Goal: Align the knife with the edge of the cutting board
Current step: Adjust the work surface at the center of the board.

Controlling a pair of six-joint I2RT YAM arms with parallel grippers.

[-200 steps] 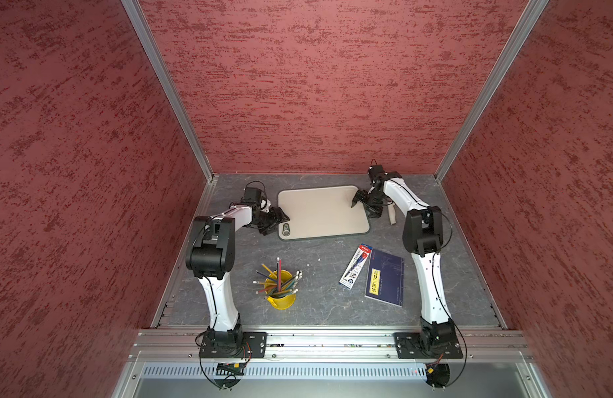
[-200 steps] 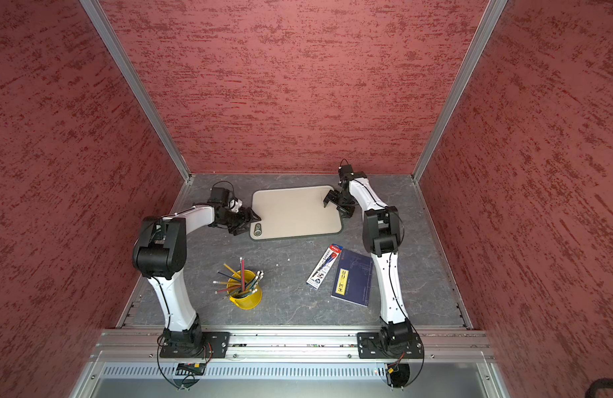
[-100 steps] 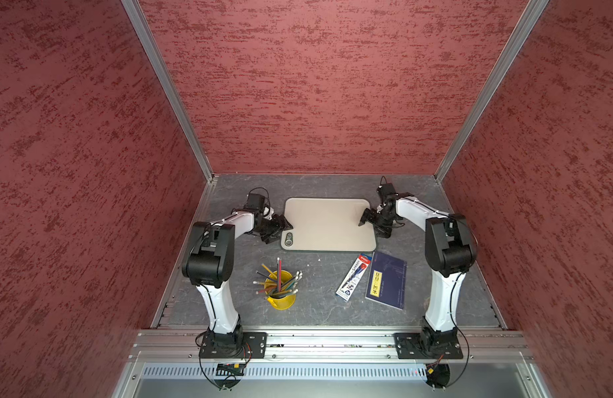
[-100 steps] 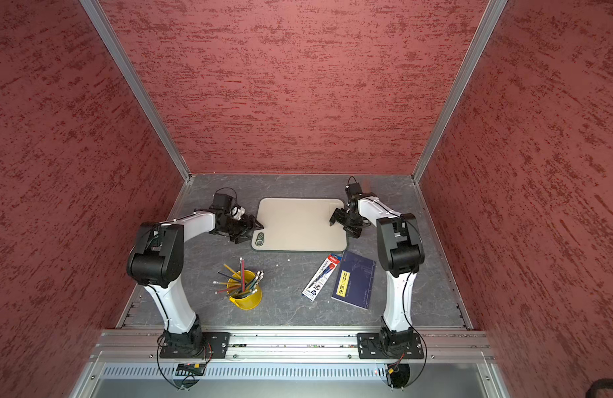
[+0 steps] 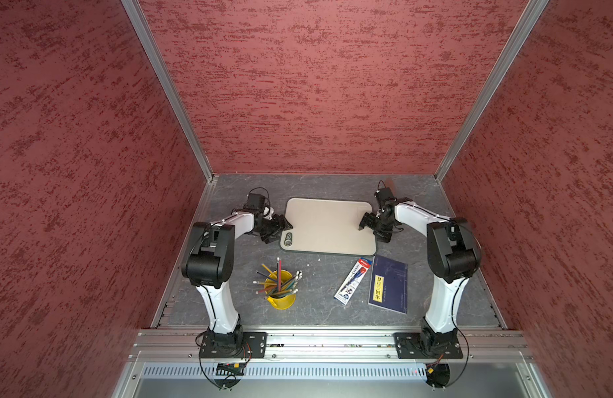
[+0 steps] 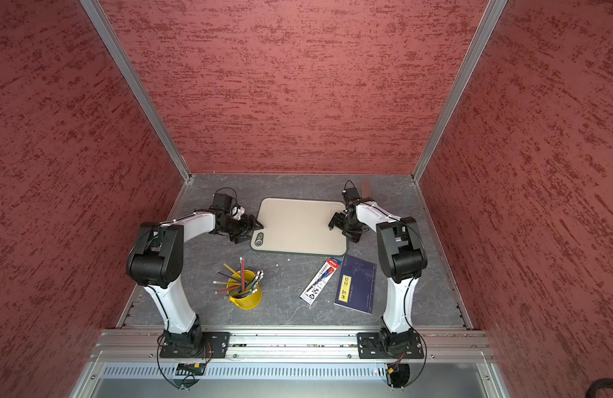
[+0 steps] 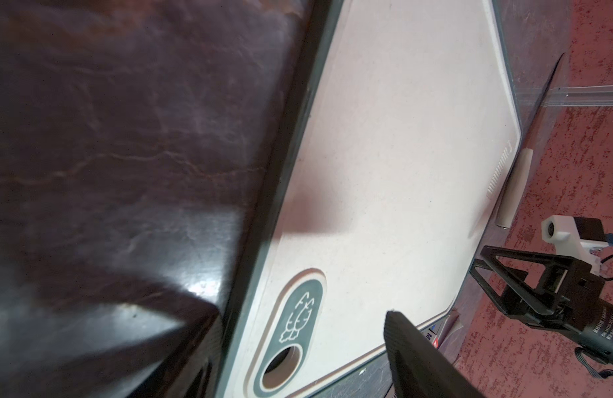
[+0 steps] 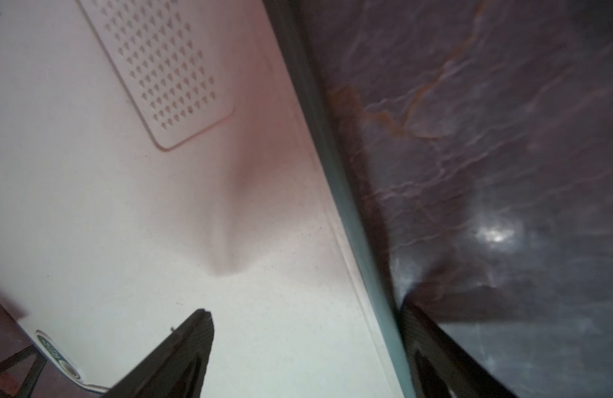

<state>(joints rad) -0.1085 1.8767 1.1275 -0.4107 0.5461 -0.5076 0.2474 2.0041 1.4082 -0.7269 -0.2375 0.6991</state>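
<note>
Knife (image 7: 522,169): white handle (image 7: 512,203), thin dark-looking blade. Lies on table (image 5: 318,272) just beside board (image 5: 327,224), along the short edge opposite the hole (image 7: 280,365) and about parallel with it. Handle runs alongside that edge near the far corner; blade reaches past the corner toward back wall (image 5: 315,103). Whether it touches the rim cannot be told. In a top view only the blade (image 6: 365,187) shows, behind right arm (image 6: 374,213).

Board: beige, dark rim, flat on table between both grippers.

Left gripper (image 5: 278,231): jaws apart, straddling the hole corner; contact cannot be told.

Right gripper (image 5: 372,231): jaws wide apart across the knife-side rim, one finger (image 8: 187,348) over the board, the other on the table side, near the handle's end.

Also on table, nearer the robot: pencil cup (image 5: 280,298); pen pack (image 5: 354,281) and notebook (image 5: 389,284) side by side.
</note>
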